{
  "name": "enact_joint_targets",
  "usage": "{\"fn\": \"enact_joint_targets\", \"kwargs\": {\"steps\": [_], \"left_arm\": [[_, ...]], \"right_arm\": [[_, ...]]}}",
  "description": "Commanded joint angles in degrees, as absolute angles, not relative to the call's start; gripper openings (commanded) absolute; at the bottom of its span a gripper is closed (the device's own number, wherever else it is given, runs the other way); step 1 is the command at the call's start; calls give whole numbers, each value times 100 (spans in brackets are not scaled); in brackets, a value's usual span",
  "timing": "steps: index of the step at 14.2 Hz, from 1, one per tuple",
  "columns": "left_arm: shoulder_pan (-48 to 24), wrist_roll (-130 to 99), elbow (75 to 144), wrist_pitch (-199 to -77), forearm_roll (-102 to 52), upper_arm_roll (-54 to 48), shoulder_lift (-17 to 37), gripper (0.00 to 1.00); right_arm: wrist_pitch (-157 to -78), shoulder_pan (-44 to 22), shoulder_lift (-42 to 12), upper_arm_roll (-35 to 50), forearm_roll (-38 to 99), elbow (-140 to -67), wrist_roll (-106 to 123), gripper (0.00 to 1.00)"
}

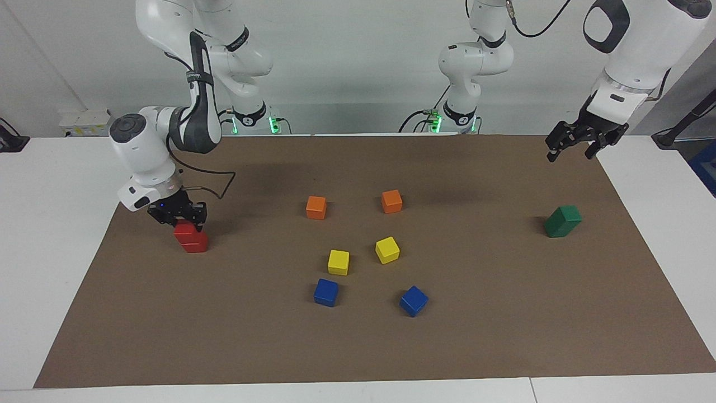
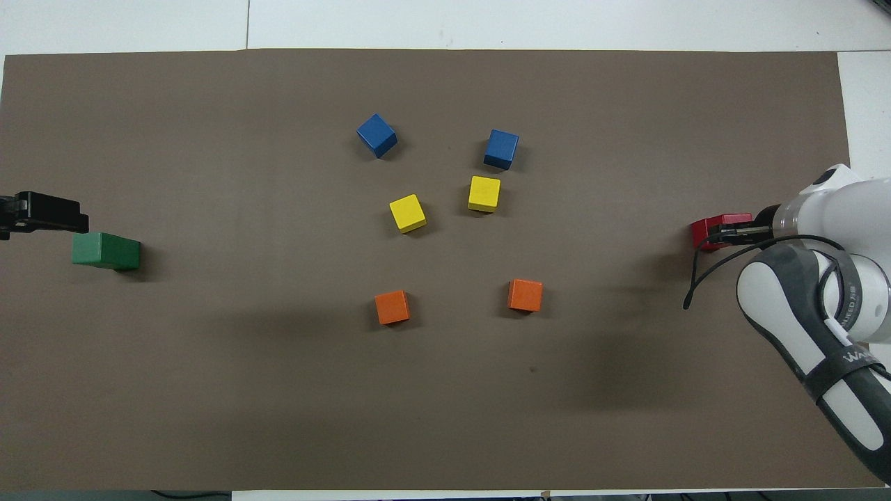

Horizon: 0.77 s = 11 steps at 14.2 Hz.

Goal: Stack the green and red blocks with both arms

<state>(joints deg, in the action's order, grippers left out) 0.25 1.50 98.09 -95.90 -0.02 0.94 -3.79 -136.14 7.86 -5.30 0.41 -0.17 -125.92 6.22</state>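
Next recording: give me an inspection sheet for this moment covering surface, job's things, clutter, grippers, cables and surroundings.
Surface: brown mat on a white table.
Job's things: red stack, two cubes, toward the right arm's end; green stack, two cubes, toward the left arm's end.
Clutter: two orange cubes, two yellow cubes, two blue cubes mid-mat, yellow ones between orange and blue, each apart.
Grippers: right gripper at the top red cube; left gripper open, raised above the mat near the green stack.
Cables: black cable looping off the right arm.
Surroundings: pale wall.
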Motion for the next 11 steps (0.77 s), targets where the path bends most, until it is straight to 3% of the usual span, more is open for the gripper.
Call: {"fn": "enact_joint_targets", "kwargs": {"steps": [1, 3, 4, 11], "left_arm": [[-70, 316, 9870, -9668, 211, 158, -422, 100], [-62, 308, 9870, -9659, 211, 149, -422, 100], [-62, 299, 9870, -9659, 211, 149, -422, 100], [-44, 229, 9879, -9738, 132, 123, -352, 100]], "right_arm": [[-13746, 826, -483, 88, 9, -12691, 589, 37], [-13746, 826, -492, 88, 9, -12683, 580, 86], [-13746, 826, -501, 88, 9, -12683, 580, 100], [-13659, 826, -588, 88, 9, -12438, 580, 100]]}}
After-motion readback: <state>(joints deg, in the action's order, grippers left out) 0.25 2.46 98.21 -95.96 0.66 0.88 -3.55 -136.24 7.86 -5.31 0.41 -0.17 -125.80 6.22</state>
